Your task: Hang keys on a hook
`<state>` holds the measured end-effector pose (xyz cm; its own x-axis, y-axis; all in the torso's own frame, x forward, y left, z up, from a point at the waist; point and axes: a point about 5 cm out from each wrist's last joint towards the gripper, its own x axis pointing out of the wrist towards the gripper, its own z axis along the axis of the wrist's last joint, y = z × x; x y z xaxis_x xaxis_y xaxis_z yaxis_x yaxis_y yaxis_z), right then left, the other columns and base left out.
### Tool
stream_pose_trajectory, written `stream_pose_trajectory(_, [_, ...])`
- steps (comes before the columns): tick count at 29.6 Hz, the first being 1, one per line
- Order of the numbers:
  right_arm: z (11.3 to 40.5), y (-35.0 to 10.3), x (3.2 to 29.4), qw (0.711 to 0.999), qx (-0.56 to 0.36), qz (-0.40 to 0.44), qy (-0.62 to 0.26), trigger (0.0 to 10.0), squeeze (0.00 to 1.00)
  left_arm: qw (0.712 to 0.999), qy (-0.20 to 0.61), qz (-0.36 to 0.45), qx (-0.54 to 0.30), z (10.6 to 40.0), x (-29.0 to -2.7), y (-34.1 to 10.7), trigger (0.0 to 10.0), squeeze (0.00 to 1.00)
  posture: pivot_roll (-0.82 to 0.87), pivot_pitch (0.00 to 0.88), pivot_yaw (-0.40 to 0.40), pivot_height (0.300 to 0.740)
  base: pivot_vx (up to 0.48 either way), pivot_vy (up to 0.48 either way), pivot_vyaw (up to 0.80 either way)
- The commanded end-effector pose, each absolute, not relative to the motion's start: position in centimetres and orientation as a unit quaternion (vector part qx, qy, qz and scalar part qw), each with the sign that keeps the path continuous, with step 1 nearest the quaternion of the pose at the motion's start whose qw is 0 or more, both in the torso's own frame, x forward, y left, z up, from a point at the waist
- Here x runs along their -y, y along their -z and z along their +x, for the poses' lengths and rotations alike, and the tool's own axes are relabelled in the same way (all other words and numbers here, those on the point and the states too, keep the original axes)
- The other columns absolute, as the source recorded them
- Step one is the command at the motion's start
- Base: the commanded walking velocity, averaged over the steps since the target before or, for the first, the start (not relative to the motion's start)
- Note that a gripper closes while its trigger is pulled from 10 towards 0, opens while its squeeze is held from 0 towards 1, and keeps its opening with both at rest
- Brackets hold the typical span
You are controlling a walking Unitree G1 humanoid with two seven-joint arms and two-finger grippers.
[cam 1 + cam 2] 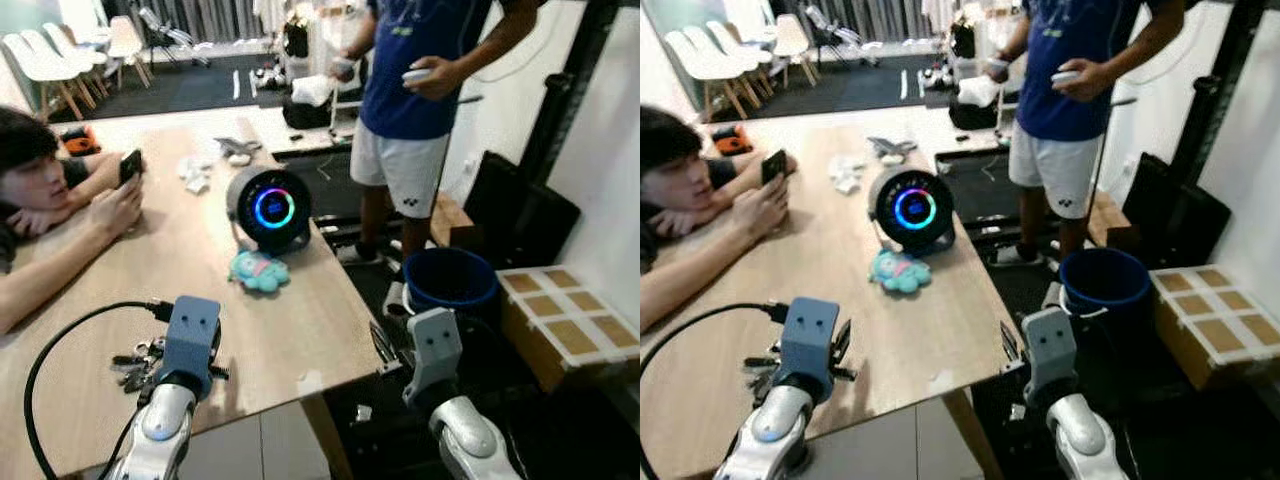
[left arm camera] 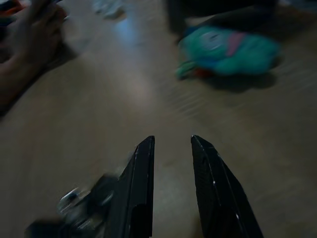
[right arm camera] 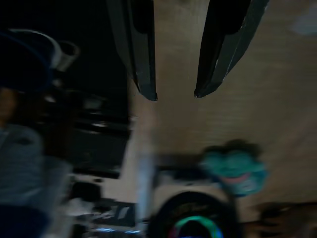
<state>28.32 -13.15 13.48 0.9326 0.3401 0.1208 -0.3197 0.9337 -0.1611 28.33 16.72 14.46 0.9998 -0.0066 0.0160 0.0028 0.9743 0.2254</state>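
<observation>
A bunch of keys [image 1: 135, 365] with dark fobs lies on the wooden table [image 1: 200, 260] near its front edge. My left gripper [image 2: 172, 139] hovers low over the table just to the right of the keys. It is open, with bare wood between its fingers. The keys [image 2: 79, 208] appear blurred beside its left finger. My right gripper [image 3: 174, 94] is open and holds nothing. It hangs by the table's front right corner, over the table edge and the dark floor.
A round speaker [image 1: 270, 208] with a glowing ring and a teal plush toy [image 1: 258, 270] sit mid-table. One person leans on the table's left side holding a phone [image 1: 129, 165]; another stands beyond its far right corner. A blue bucket [image 1: 450, 280] and cardboard box [image 1: 565, 325] stand right.
</observation>
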Motion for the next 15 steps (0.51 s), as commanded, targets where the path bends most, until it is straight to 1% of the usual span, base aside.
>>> stream_pose_trajectory(1, [28.14, -13.50, 13.03, 0.980, 0.073, -0.070, -0.169, 10.0, 0.00, 0.993, -0.003, 0.115, -0.008, 28.23, -16.82, -13.76, 10.0, 0.00, 0.00, 0.137, 0.050, 0.740, 0.000, 0.000, 0.80])
stream_pose_trajectory(15, [28.06, -13.44, 13.11, 0.981, 0.071, -0.071, -0.167, 10.0, 0.00, 0.994, 0.014, 0.111, -0.012, 28.25, -16.42, -13.71, 10.0, 0.00, 0.00, 0.138, 0.053, 0.740, 0.000, 0.000, 0.80])
